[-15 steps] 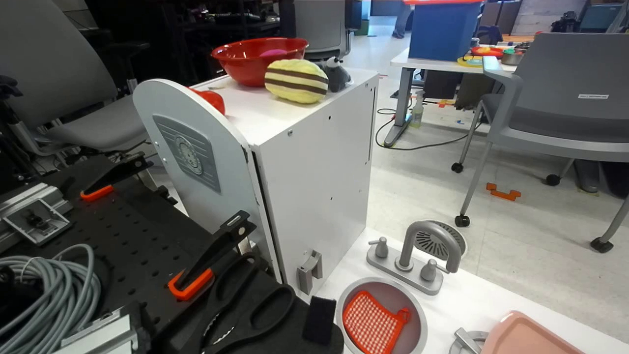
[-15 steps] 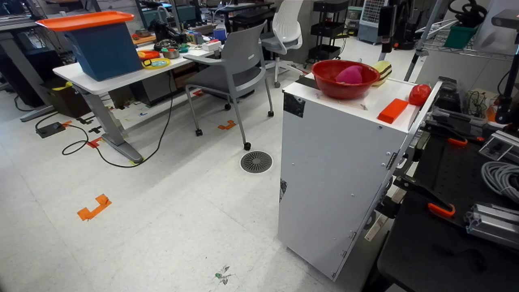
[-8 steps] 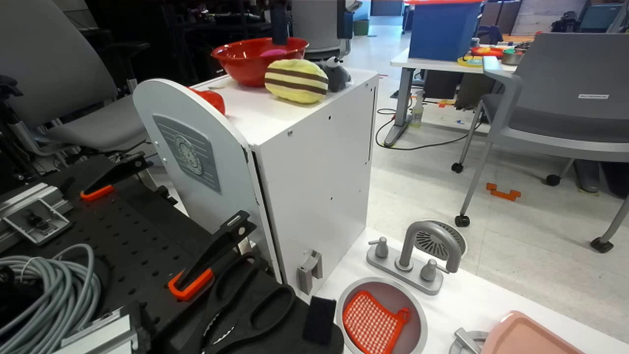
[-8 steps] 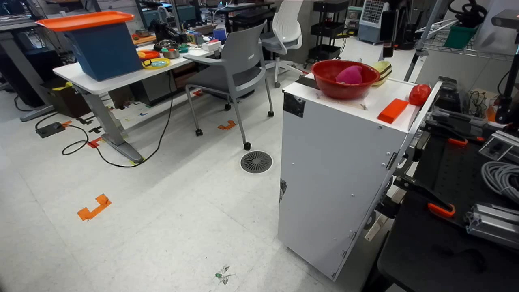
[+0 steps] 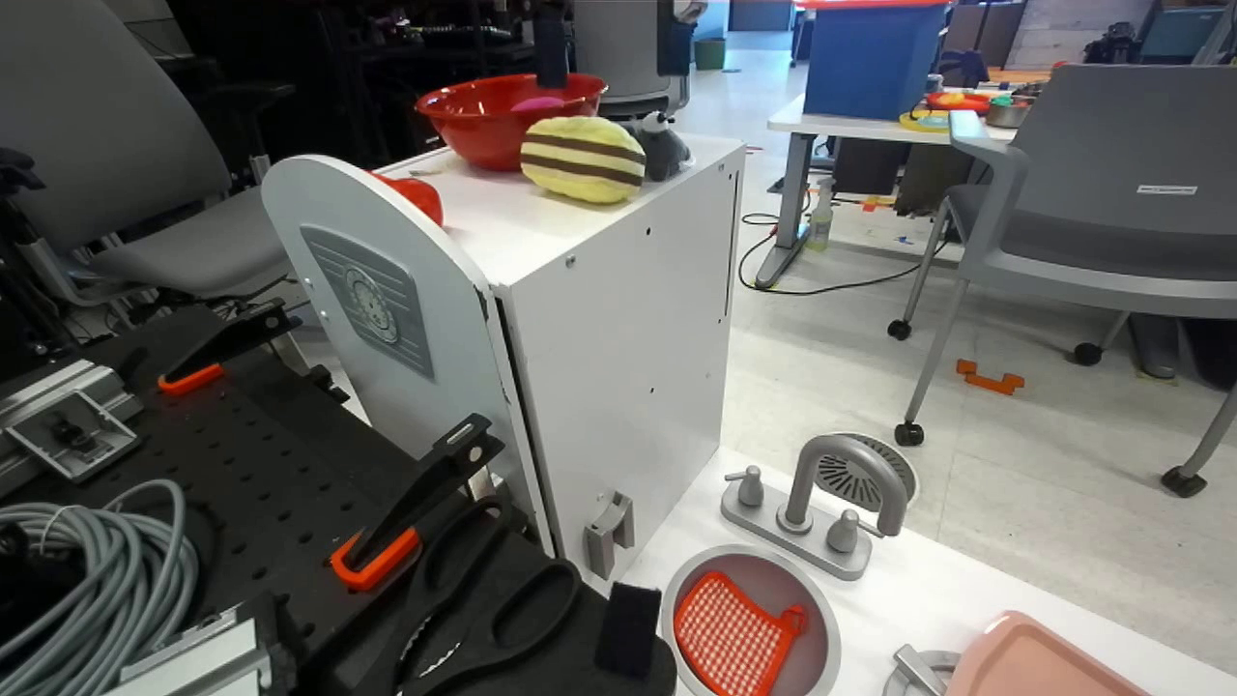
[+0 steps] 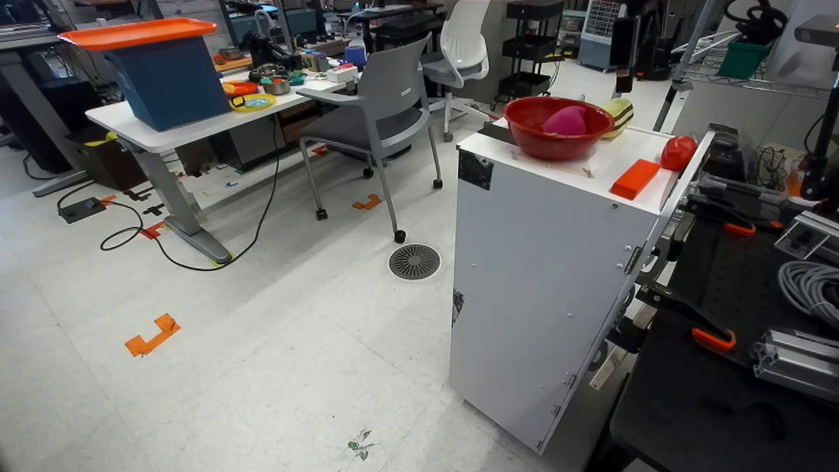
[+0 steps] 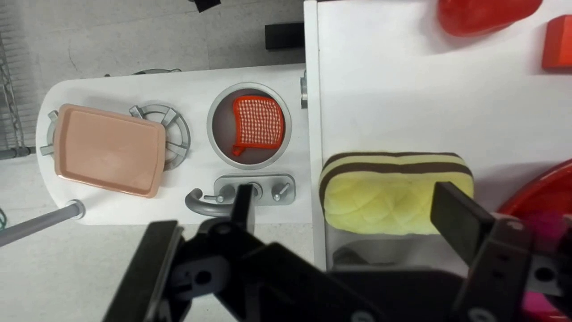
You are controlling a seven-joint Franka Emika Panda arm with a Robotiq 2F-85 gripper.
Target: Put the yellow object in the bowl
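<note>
The yellow object [image 5: 583, 160], pale with dark stripes, rests on the white cabinet top beside the red bowl [image 5: 483, 126]. It is partly hidden behind the bowl [image 6: 557, 144] in an exterior view, where its end [image 6: 617, 117] shows. A pink thing lies in the bowl. In the wrist view the yellow object [image 7: 384, 201] lies beyond and between the spread fingers of my gripper [image 7: 343, 190], and the bowl's rim [image 7: 536, 188] shows at the right. The gripper [image 5: 614, 53] is open and empty, above the cabinet top. One finger overlaps the bowl's far rim in the other exterior view.
A dark grey toy [image 5: 662, 147] stands close to the yellow object. A red pepper-like thing [image 6: 678, 153] and an orange block [image 6: 636, 179] lie on the cabinet top. A raised panel [image 5: 387, 280] edges it. A toy sink with a faucet [image 5: 841, 483] is lower down.
My gripper has come down a little and shifted slightly sideways above the cabinet top. The yellow object and the bowl have not moved.
</note>
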